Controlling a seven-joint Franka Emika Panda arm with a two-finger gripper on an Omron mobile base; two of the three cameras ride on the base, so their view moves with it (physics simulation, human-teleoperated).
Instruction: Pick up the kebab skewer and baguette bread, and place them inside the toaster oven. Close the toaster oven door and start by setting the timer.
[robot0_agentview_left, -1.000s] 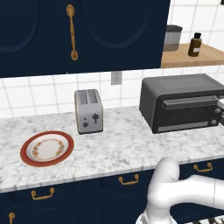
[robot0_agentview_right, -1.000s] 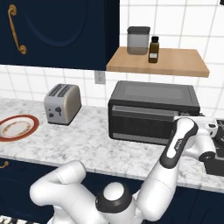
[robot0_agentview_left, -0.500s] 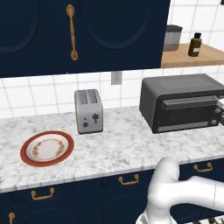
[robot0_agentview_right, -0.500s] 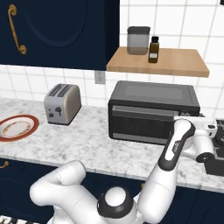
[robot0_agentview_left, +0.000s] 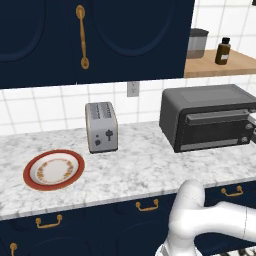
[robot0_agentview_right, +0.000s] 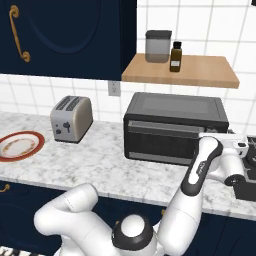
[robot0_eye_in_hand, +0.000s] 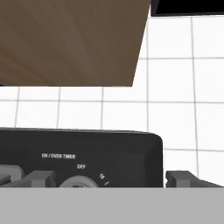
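end effector (robot0_eye_in_hand: 105, 178) spread wide | at timer knob (robot0_eye_in_hand: 78, 182) | toaster oven door (robot0_agentview_right: 167, 141) closed

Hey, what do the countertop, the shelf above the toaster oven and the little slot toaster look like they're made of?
Countertop: polished marble or look-alike stone, white with grey veining.
Shelf: bare light wood, matte, faint grain on its underside in the hand view.
Slot toaster: brushed silver metal, probably steel, dark knobs.
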